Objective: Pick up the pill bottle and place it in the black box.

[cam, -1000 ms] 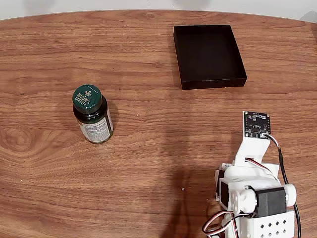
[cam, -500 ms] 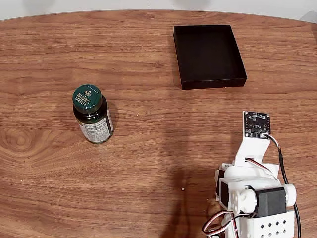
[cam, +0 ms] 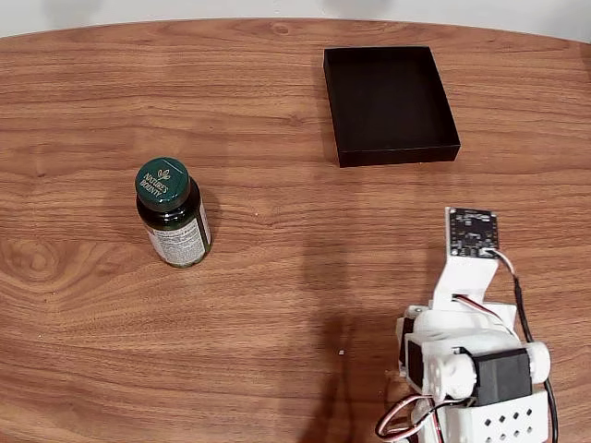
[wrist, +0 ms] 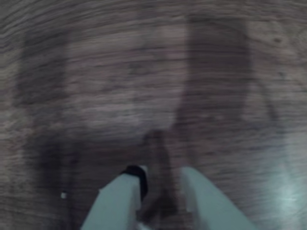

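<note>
The pill bottle (cam: 173,213), dark green with a green lettered lid and a white label, stands upright on the left part of the wooden table in the fixed view. The black box (cam: 390,104), a shallow matte tray with nothing in it, lies at the far right-centre. The white arm (cam: 466,360) is folded at the near right, far from both. In the wrist view my gripper (wrist: 160,172) hangs close above bare wood. Its two pale fingers (wrist: 120,201) show only a narrow dark gap between them, and nothing is held. Blur hides whether they touch.
A small black circuit board (cam: 472,231) sits on the arm's upper link. Bare wood stretches between the arm, the bottle and the box. The table's far edge (cam: 185,26) curves along the top of the fixed view.
The arm's upper link with the circuit board has shifted slightly left and up in the fixed view. Bottle and box have not moved.
</note>
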Controlling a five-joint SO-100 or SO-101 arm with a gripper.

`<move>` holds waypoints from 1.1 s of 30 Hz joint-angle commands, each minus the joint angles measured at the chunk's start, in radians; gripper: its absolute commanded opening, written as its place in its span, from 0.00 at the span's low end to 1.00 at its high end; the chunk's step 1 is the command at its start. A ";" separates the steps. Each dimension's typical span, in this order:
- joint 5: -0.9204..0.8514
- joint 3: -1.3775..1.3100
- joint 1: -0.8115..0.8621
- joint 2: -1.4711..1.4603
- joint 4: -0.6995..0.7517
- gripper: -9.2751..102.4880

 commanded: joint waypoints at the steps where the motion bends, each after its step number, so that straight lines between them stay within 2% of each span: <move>1: -0.011 -0.017 -0.035 0.002 0.172 0.13; 17: -0.018 -0.017 -0.006 0.002 0.173 0.13; 20: 0.029 -0.017 -0.020 0.000 0.172 0.16; 21: 0.072 -0.017 -0.026 0.000 0.146 0.19; 24: 0.110 -0.046 -0.057 0.000 -0.008 0.21; 29: 0.026 -0.095 -0.106 -0.002 -0.345 0.24; 33: 0.169 -0.067 -0.149 -0.003 -0.468 0.31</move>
